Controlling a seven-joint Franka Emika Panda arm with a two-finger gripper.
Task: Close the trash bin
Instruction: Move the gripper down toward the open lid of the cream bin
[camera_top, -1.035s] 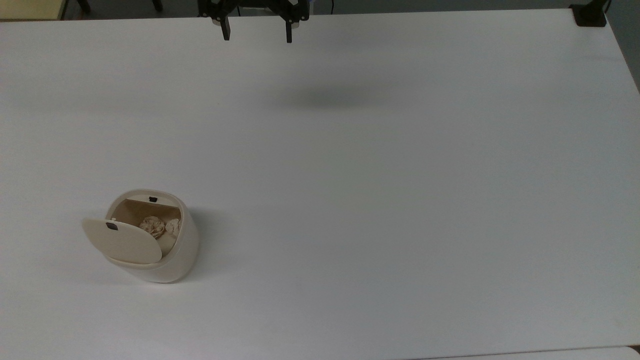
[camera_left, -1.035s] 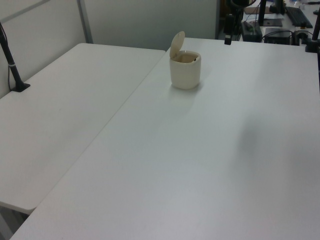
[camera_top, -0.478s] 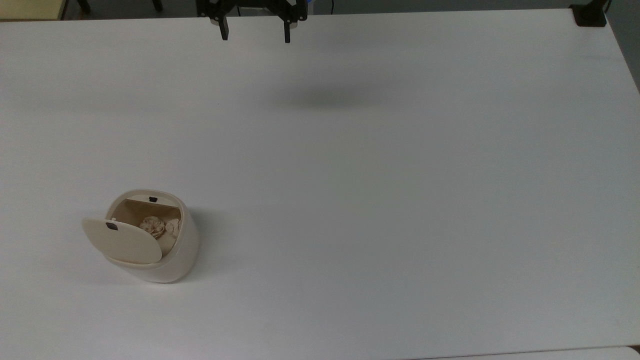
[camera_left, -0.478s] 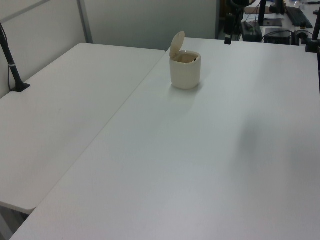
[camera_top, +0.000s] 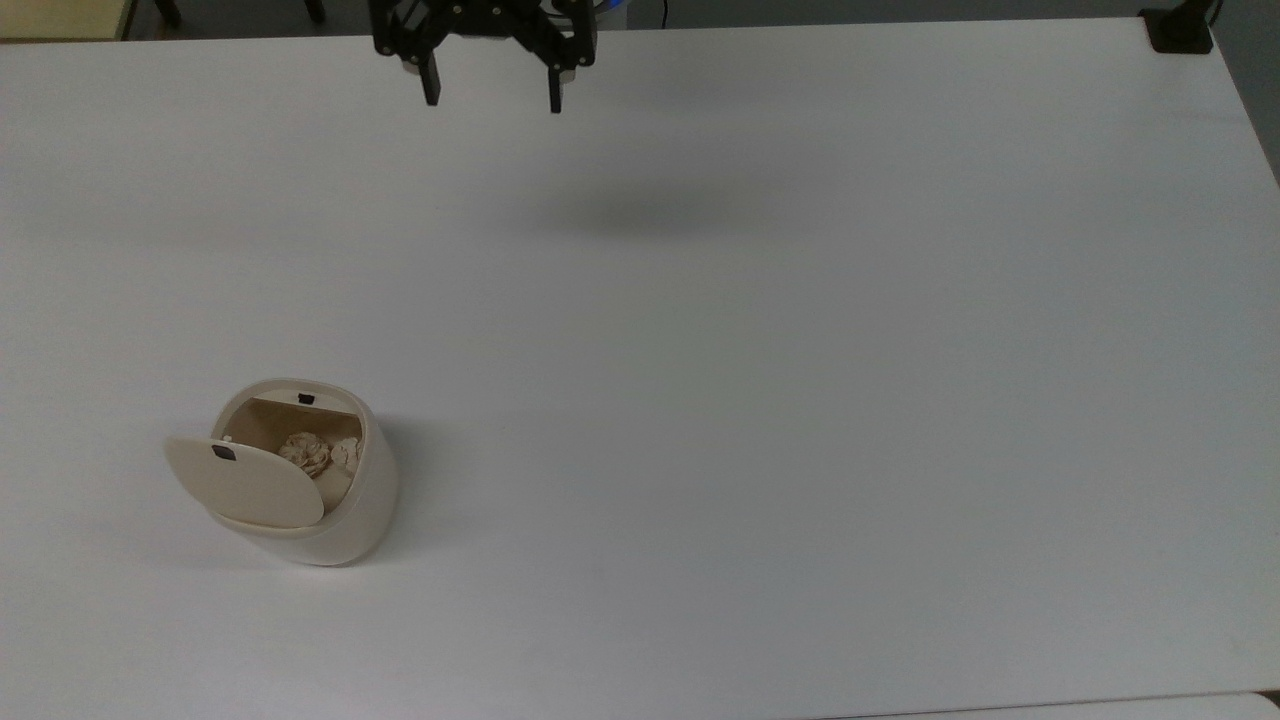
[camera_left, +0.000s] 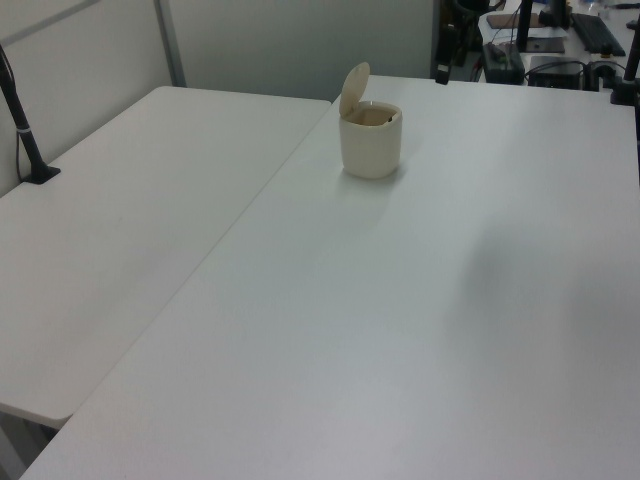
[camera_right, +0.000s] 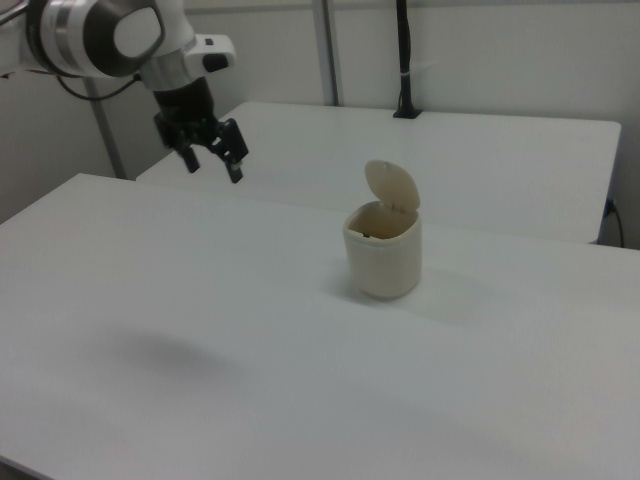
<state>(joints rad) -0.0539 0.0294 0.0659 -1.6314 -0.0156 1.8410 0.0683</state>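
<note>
White, matte desk, broad and flat, with a second white desk butted alongside it in the left and right views. Small cream-beige plastic trash bin of rounded-square body standing upright near the top view's left edge of the desk, toward the lower corner there. Flat rounded-square lid raised on its hinge, standing nearly upright over the rim, a small black tab on its inner face. From the top view alone: tan interior with crumpled paper wads lying inside, plus a second small black catch on the far rim. From the right view: lid seen as a rounded disc tilted back above the opening, contents hidden. Black two-finger gripper hanging in the air above the desk's far edge in the top view, well apart from the bin, a soft shadow below it on the surface. Fingers spread wide, nothing between them. In the right view, gripper on a white and grey arm, angled downward. Black clamp post at the second desk's edge on the left view's left.
</note>
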